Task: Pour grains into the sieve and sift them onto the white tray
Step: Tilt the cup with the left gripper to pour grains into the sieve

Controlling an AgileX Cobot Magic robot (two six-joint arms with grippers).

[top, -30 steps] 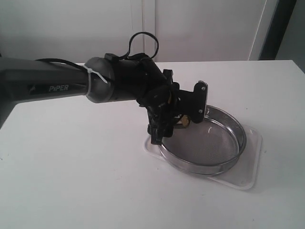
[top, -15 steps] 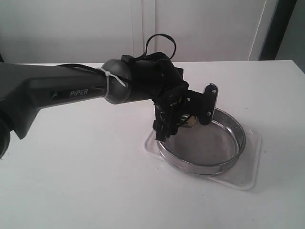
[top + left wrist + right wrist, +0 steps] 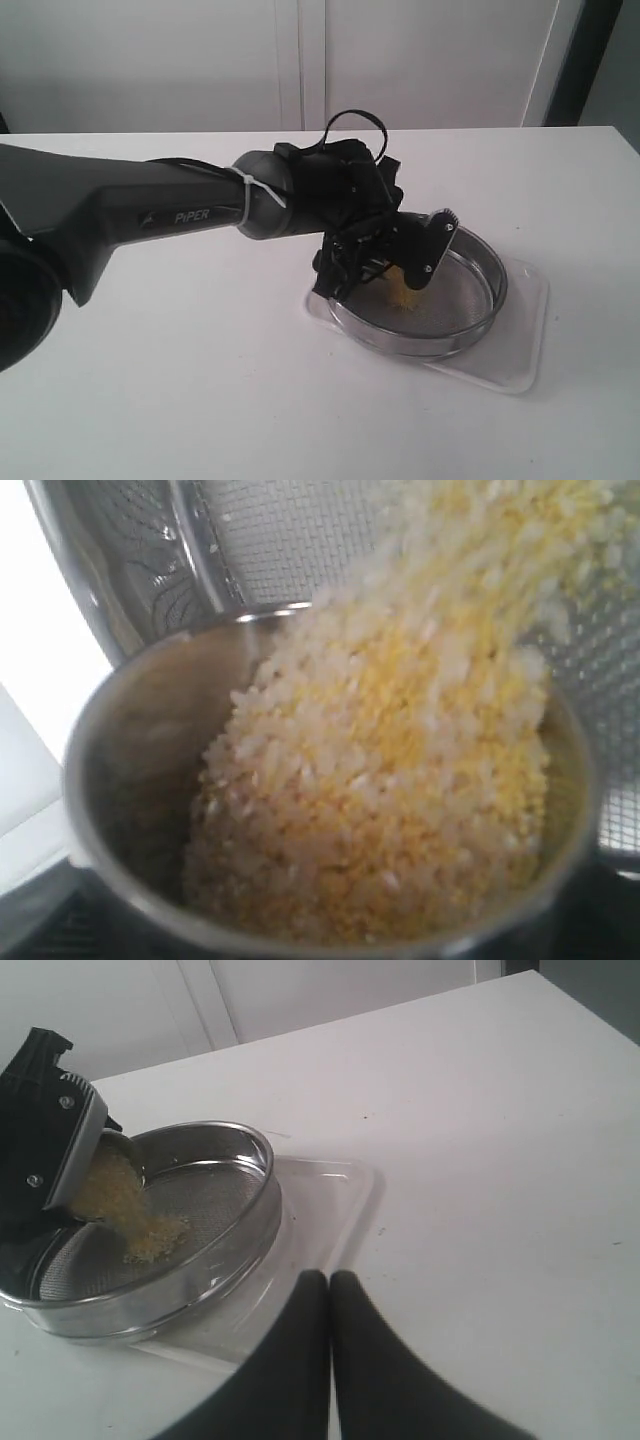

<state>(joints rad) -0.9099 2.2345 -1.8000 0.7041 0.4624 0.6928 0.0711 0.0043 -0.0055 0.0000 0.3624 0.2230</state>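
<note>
The left arm reaches in low from the left across the white table [image 3: 180, 400]. Its left gripper [image 3: 385, 262] is clamped on a small steel cup [image 3: 110, 810], a black finger on either side, and holds it tipped over the left edge of the sieve [image 3: 462, 290]. The cup's mouth points down and to the right, into the sieve.

The grains [image 3: 408, 290] are spilling out in a short yellow stream. Up close they are a mix of tiny yellow granules and paler rice-like bits. They are piled thick at the lip of the cup and blurred where they fall. A small heap [image 3: 155, 1240] has landed on the mesh just under the cup, in the left part of the sieve. The rest of the mesh is bare.

The sieve sits flat inside the white tray [image 3: 525, 340], on the right half of the table. It is set toward the tray's left end, so a strip of bare tray shows on the right and at the near corner. I see no grains on that strip.

The right gripper [image 3: 330, 1285] has its two dark fingers pressed together with nothing between them. It hangs above bare table off the tray's edge, apart from the sieve and touching nothing.
</note>
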